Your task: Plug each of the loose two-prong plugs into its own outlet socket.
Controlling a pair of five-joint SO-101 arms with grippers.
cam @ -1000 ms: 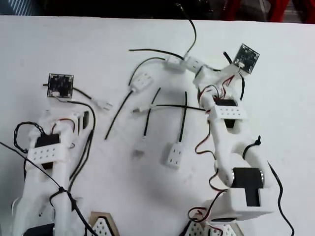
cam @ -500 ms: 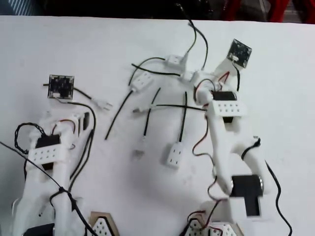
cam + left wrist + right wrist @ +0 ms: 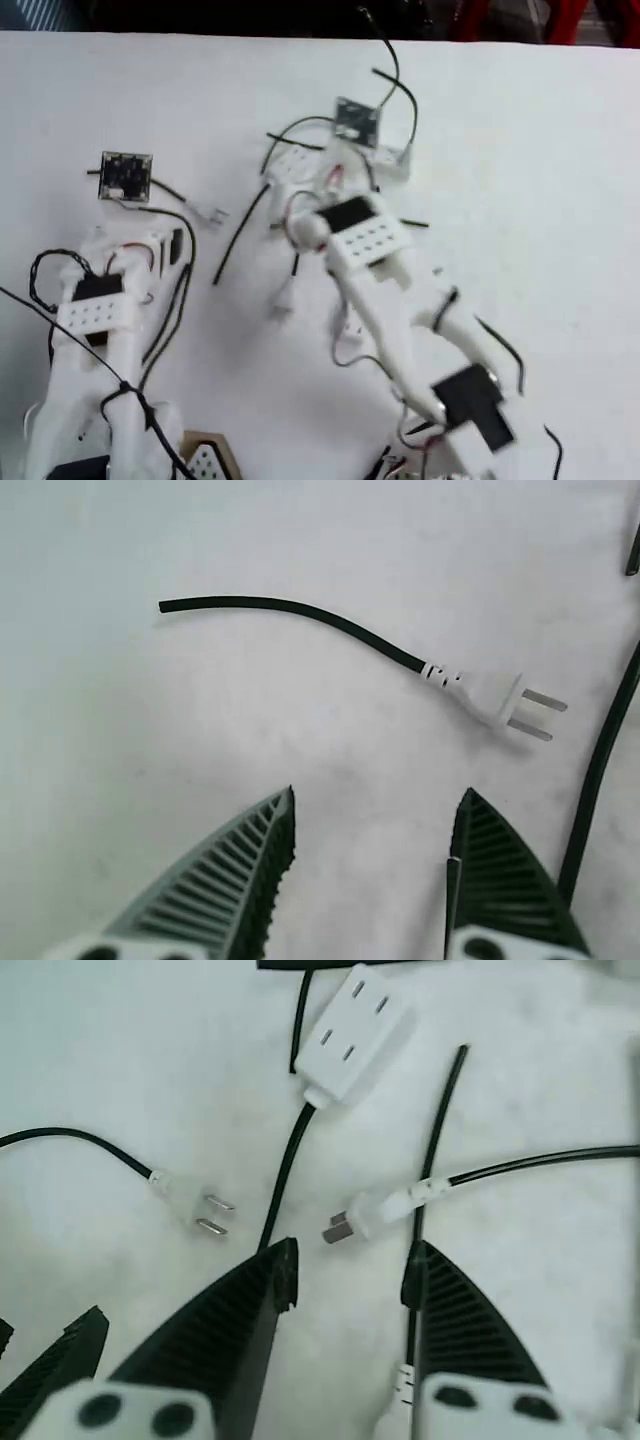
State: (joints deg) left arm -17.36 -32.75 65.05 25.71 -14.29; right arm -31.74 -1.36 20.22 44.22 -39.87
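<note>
A white counter [image 3: 560, 150] is carrying loose wiring. A white outlet socket [image 3: 352, 1032] is lying flat on it, holes facing up. Its black cord [image 3: 285, 1175] is running between two white two-prong plugs. The first plug [image 3: 178, 1192] and the second plug [image 3: 372, 1218] are lying apart, prongs facing each other. Lower in the high view, a third plug [image 3: 283, 300] is lying on the bare surface.

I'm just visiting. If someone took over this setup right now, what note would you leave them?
Left end effector: open, empty; a loose plug lies ahead of it.
Right end effector: open, empty; a second loose plug lies just past its tips, an outlet socket beyond, its slots empty.
Done: neither plug is in a socket yet.
To do: grasp each plug and push it into its own socket.
</note>
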